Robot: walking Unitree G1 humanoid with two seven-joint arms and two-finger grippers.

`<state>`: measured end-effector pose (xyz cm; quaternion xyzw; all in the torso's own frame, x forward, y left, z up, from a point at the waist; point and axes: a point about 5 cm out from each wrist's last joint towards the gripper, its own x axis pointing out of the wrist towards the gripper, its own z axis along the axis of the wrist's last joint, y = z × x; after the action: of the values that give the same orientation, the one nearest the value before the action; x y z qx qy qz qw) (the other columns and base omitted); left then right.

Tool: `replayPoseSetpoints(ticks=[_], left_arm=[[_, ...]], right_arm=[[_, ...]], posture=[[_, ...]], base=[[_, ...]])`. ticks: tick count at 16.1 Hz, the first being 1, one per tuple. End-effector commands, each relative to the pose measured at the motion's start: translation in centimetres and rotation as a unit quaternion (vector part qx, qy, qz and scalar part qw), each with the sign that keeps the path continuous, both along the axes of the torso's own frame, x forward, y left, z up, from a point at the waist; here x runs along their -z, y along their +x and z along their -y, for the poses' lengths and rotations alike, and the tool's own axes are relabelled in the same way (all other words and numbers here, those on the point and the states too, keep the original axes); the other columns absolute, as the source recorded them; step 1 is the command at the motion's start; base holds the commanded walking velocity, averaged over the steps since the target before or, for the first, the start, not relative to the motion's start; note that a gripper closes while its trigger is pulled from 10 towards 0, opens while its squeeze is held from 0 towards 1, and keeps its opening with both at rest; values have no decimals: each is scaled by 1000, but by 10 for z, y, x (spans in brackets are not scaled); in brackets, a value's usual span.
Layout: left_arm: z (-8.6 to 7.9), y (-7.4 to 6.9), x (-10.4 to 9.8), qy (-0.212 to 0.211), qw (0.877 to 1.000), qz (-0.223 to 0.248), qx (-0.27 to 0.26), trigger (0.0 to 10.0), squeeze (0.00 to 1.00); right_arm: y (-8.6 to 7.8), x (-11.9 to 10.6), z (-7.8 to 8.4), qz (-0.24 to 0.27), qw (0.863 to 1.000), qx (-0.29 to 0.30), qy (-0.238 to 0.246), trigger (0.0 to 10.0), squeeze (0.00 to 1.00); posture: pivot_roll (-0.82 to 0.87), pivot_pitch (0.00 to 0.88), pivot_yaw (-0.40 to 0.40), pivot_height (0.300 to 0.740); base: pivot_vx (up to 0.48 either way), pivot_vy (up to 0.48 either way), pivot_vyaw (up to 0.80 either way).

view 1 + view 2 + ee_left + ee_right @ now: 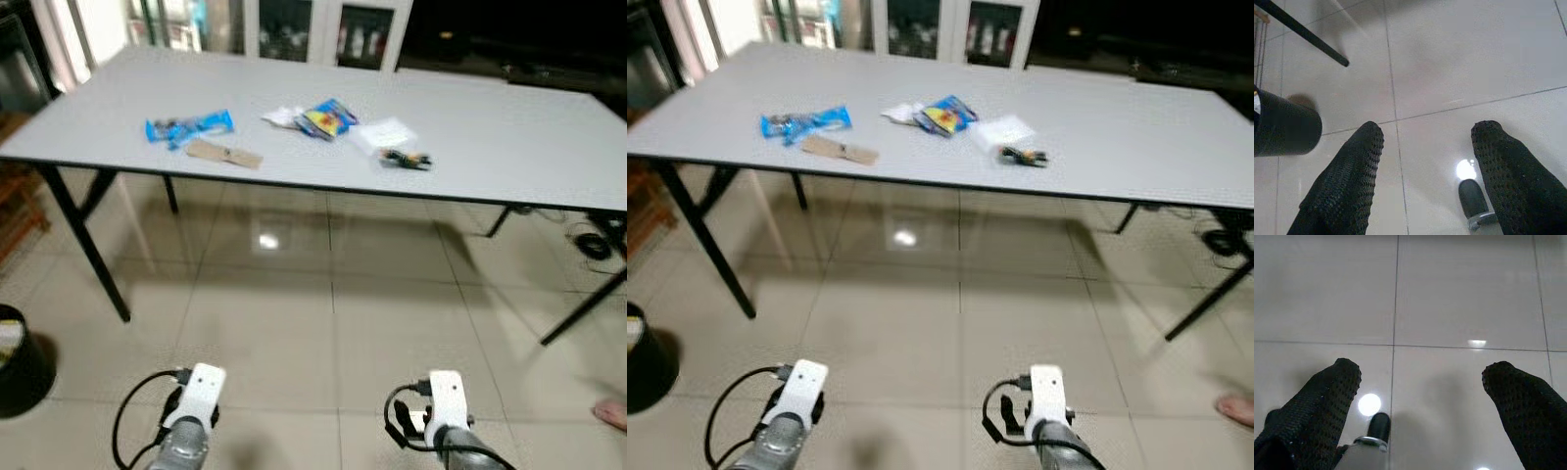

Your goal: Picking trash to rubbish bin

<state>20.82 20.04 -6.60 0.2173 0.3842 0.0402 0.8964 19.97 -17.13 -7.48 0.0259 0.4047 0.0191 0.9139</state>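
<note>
From my head's left eye, a long grey table stands ahead of me, well beyond both my arms, which hang low over the pale tiled floor. The trash lies on the tabletop: a blue wrapper farthest to my left, a flat brown cardboard piece just beside it on the near side, a colourful snack packet near the middle with a crumpled white scrap touching its left edge, and a clear plastic box to the right with a small dark bundle at its near corner. The black rubbish bin sits on the floor off to my left, below the table's left end (only part of it is in frame). A person's foot shows at the right edge of the floor.

My right eye gives the same scene: the trash up on the table, well apart from my wrists.

From my left wrist, my left gripper hangs over bare tile, its fingers spread wide and grasping nothing. The bin lies on its side of the floor near one fingertip, and a black table leg crosses a corner.

From my right wrist, my right gripper is likewise released, fingers parted over the tile joints, nothing between them.
</note>
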Motion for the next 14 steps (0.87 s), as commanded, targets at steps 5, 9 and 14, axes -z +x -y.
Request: replayPoseSetpoints(ticks=[5,9,14], left_arm=[[2,44,-32,11,995,98,28,10000,0],[15,95,-85,3,970,238,55,10000,0],[60,153,-204,-45,874,461,146,10000,0]], right_arm=[[37,-25,-2,86,996,-14,-6,10000,0],[101,-88,-6,256,966,-16,-2,10000,0],[158,-202,-24,487,873,-20,17,10000,0]], posture=[[-27,35,-102,740],[-37,33,-105,740],[-39,30,-119,740]], base=[[0,0,0],[0,0,0],[0,0,0]])
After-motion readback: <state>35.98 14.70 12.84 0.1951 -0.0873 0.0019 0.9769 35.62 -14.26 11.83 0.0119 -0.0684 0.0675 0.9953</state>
